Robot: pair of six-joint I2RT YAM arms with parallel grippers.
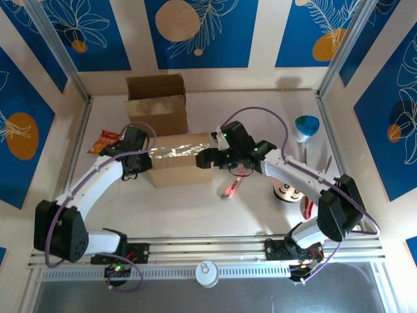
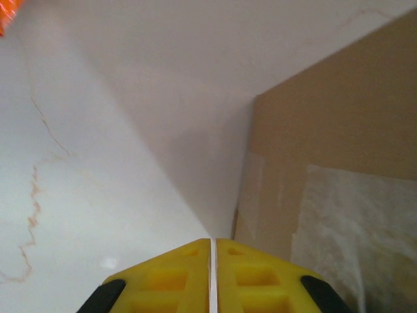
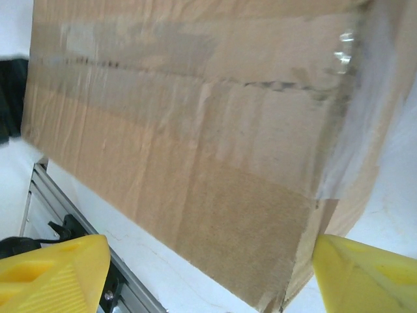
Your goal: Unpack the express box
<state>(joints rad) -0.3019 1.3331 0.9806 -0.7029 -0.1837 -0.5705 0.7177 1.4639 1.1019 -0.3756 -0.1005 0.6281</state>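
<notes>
**Taped cardboard box and the two end effectors.** The box [image 1: 176, 163] is being shown lying at the middle of the counter [image 1: 195, 212], between the two arms. The left end effector [image 2: 210, 244] is being held closed and empty, its yellow fingers [image 2: 169, 277] brought together over bare counter, with the box's left end just beside it on its right. The right end effector [image 1: 207, 158] is being held wide open at the box's right end. The taped face is being framed between its spread fingers [image 3: 55, 270], and nothing is being gripped.
</notes>
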